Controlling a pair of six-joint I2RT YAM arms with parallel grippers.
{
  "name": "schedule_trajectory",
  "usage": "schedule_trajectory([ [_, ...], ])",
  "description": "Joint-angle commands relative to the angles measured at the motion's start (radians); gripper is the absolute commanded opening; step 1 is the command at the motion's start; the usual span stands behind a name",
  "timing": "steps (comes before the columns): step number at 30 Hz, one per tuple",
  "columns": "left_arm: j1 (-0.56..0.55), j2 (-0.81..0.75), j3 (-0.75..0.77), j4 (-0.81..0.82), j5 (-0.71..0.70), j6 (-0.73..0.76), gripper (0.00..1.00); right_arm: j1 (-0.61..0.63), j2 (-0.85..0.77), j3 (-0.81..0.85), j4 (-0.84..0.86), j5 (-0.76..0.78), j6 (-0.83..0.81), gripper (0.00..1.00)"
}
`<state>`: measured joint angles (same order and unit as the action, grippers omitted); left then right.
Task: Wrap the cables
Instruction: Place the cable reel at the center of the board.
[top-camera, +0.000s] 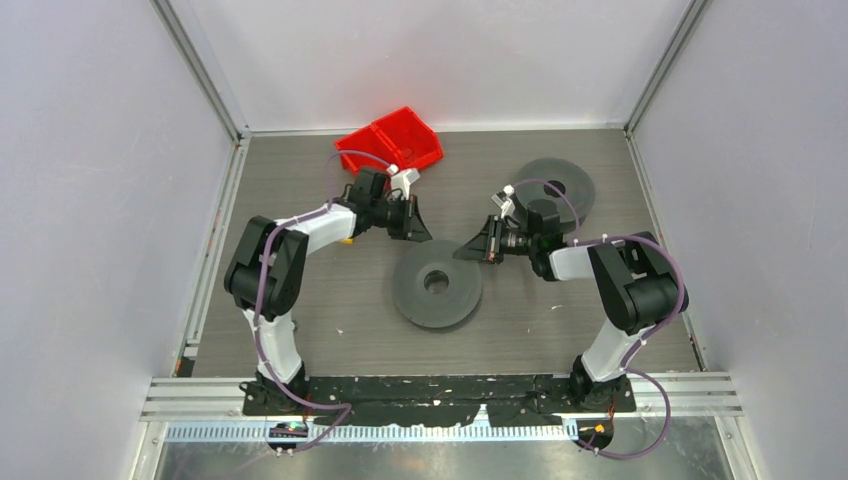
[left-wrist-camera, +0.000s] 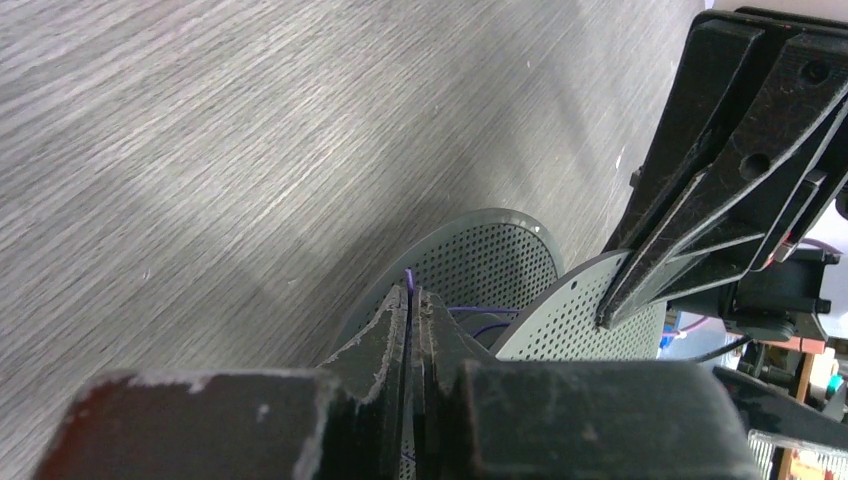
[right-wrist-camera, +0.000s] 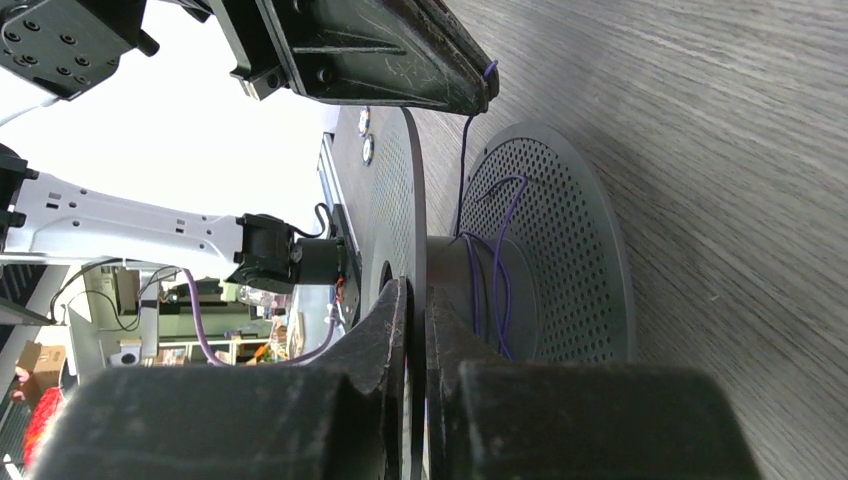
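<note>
Tightly, left gripper (left-wrist-camera: 412, 293) pinches cable (right-wrist-camera: 463, 172), right gripper (right-wrist-camera: 415, 292) spool (right-wrist-camera: 565, 235)

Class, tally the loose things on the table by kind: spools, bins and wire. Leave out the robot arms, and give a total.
Dark grey perforated disc spools: 2 (the second at the far right)
Red plastic bin: 1
Thin purple wire: 1
Total: 4

We count two arms (top-camera: 300, 232) (top-camera: 600, 262) with two grippers (top-camera: 425, 237) (top-camera: 470, 248) between them, two dark grey spools (top-camera: 437, 284) (top-camera: 556, 186), one red bin (top-camera: 390, 143) and a single thin purple cable (right-wrist-camera: 461, 180).
</note>
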<state>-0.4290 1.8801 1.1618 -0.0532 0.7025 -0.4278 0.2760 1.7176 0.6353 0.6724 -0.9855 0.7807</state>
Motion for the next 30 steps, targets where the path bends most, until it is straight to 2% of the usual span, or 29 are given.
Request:
schedule_trajectory([
  [1,-0.008,0.031,0.062,-0.119,0.111,0.053,0.08,0.004,0.027,0.039,-0.012,0.104,-0.12,0.05],
  [10,0.018,0.063,0.16,-0.216,0.102,0.103,0.17,0.005,0.081,0.065,-0.019,0.129,-0.101,0.05],
  [17,0.04,0.065,0.336,-0.352,0.1,0.136,0.22,0.002,0.106,0.066,-0.022,0.136,-0.092,0.05],
  [19,0.046,0.048,0.378,-0.412,0.069,0.16,0.23,0.001,0.11,0.067,-0.029,0.137,-0.09,0.05],
  [21,0.055,-0.002,0.372,-0.471,-0.024,0.175,0.23,0.0,0.11,0.066,-0.035,0.138,-0.092,0.06],
  [22,0.057,-0.04,0.346,-0.49,-0.09,0.174,0.23,0.0,0.107,0.063,-0.039,0.14,-0.093,0.06],
  [23,0.058,-0.095,0.277,-0.494,-0.212,0.163,0.23,-0.001,0.105,0.061,-0.041,0.141,-0.097,0.05],
  [25,0.058,-0.221,0.128,-0.453,-0.36,0.114,0.24,-0.003,0.102,0.057,-0.045,0.146,-0.098,0.05],
  [30,0.056,-0.59,-0.266,-0.347,-0.591,-0.102,0.25,-0.001,0.1,0.048,-0.041,0.17,-0.093,0.05],
])
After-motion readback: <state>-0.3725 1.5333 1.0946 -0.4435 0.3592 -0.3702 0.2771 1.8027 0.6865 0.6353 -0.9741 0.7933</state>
